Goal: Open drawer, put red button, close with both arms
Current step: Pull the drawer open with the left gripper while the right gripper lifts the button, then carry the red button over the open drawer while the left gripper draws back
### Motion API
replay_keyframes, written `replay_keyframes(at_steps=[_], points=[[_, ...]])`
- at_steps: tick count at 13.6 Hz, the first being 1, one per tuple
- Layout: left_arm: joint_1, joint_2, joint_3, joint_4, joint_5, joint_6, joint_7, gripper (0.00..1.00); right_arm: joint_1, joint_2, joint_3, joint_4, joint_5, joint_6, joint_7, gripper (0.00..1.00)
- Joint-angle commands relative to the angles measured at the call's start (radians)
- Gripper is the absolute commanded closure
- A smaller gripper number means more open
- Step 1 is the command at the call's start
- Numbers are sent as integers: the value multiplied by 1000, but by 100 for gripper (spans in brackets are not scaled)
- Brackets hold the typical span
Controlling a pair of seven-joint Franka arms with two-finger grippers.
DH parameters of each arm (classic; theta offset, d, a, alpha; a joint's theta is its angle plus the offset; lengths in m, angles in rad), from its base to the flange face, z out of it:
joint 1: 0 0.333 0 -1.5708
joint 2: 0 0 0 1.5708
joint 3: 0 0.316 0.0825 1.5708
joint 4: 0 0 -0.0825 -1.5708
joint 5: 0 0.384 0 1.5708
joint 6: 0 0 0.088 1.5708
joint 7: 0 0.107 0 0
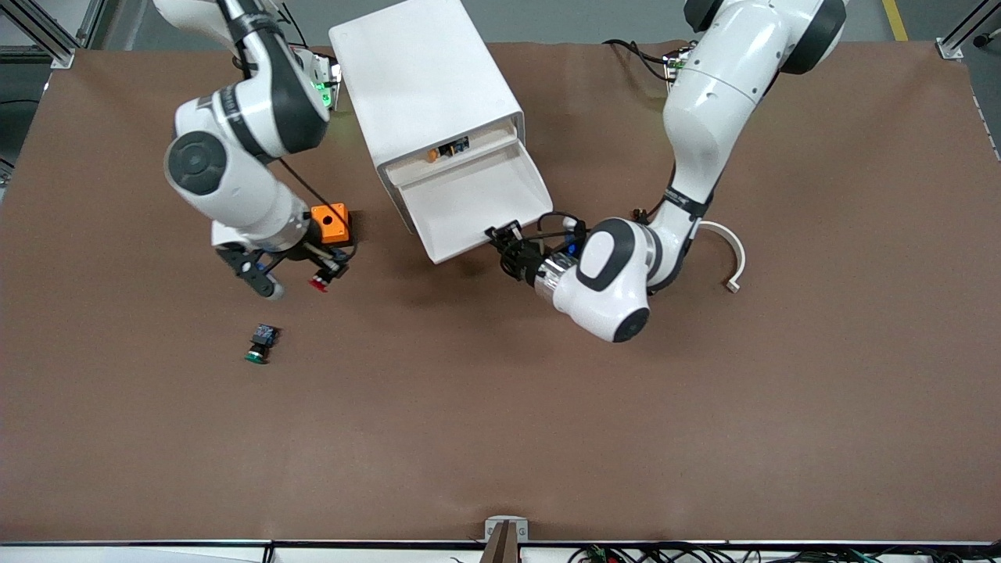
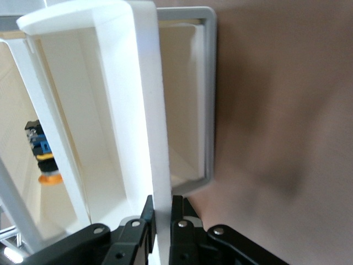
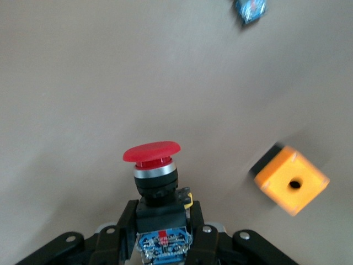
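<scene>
Green button (image 1: pixel 260 344) idle, nearest camera. Right hand (image 1: pixel 323 275) grips red button (image 3: pixel 151 153) beside cabinet (image 1: pixel 426 94). Left hand (image 1: pixel 501 237) pinches drawer (image 1: pixel 477 199) front, holding it open for drop.

Robotics lab: aluminium framing (image 1: pixel 43 35), cabled arms.
</scene>
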Motion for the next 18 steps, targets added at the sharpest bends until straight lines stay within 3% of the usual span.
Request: replay_keyframes(at_steps=[1, 2, 4, 8, 12, 14, 15, 16, 18], points=[[33, 5, -8, 38, -17, 10, 92, 73, 107, -10, -14, 41, 13, -8, 193, 100], [44, 2, -8, 38, -17, 12, 103, 46, 144, -9, -14, 63, 9, -7, 260, 100], [65, -3, -11, 38, -17, 10, 103, 4, 213, -3, -16, 87, 2, 1, 366, 100], [156, -14, 4, 94, 17, -22, 114, 0, 339, 74, -16, 132, -77, 32, 584, 100], [237, -67, 12, 112, 227, -75, 418, 0, 397, 173, -16, 150, -82, 107, 709, 100], [281, -81, 14, 118, 267, -75, 527, 0, 414, 242, -17, 204, -82, 107, 768, 100], [298, -87, 14, 121, 270, -74, 587, 0, 414, 259, -16, 221, -82, 101, 781, 88], [302, -93, 20, 133, 291, -63, 686, 0, 413, 261, -17, 223, -82, 101, 779, 1], [297, -144, 29, 138, 400, -63, 877, 0, 411, 261, -17, 229, -82, 98, 760, 0]])
